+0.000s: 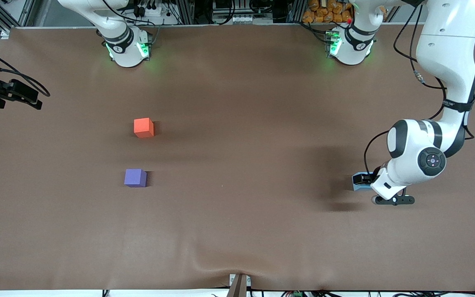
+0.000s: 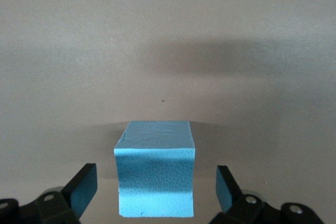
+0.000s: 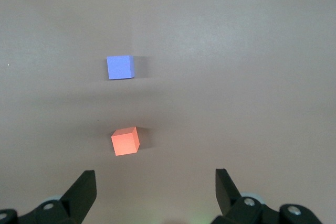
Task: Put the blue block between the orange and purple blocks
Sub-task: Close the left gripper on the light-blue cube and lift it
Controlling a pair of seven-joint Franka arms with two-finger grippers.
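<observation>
The blue block point(image 1: 360, 187) sits on the brown table near the left arm's end. My left gripper point(image 1: 362, 180) is down around it and open. In the left wrist view the block point(image 2: 155, 182) stands between the two fingers of the left gripper point(image 2: 156, 181), with a gap on each side. The orange block point(image 1: 143, 127) and the purple block point(image 1: 135, 177) sit toward the right arm's end, the purple one nearer the front camera, with a gap between them. My right gripper point(image 3: 156, 182) is open and empty, high over the table beside the orange block point(image 3: 125, 141) and the purple block point(image 3: 120, 67).
My right gripper, with a cable beside it, hangs over the table at the right arm's end. The brown cover point(image 1: 237, 165) has a wrinkle point(image 1: 217, 264) near the front edge. The two arm bases point(image 1: 127, 47) point(image 1: 349, 45) stand along the back.
</observation>
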